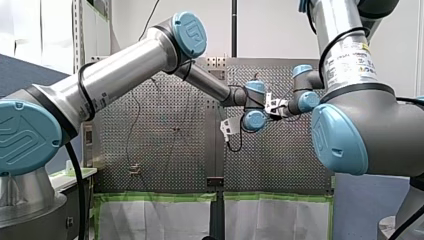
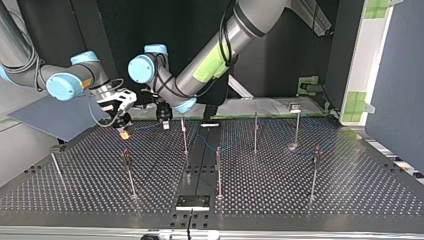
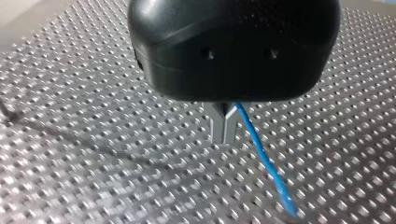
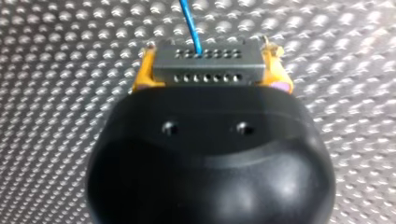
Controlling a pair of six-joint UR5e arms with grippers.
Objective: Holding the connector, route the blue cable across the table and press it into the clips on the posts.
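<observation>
In the right wrist view my right gripper (image 4: 209,49) is shut, its yellow pads (image 4: 142,74) clamping a dark grey connector (image 4: 208,65). The blue cable (image 4: 190,21) leaves the connector's far face. In the left wrist view my left gripper (image 3: 224,135) has its metal fingers (image 3: 218,126) pressed together on the blue cable (image 3: 266,163), which trails down to the perforated table (image 3: 93,154). In the top view both grippers hang low at the back left, my right gripper (image 2: 121,126) just left of my left gripper (image 2: 164,119). Several thin posts (image 2: 184,135) stand on the table.
More posts (image 2: 218,170) (image 2: 315,170) stand across the middle and right of the top view. A black plate (image 2: 193,201) lies at the near edge. A grey panel (image 2: 55,117) leans at the back left, and a green-taped bracket (image 2: 309,85) sits at the back right.
</observation>
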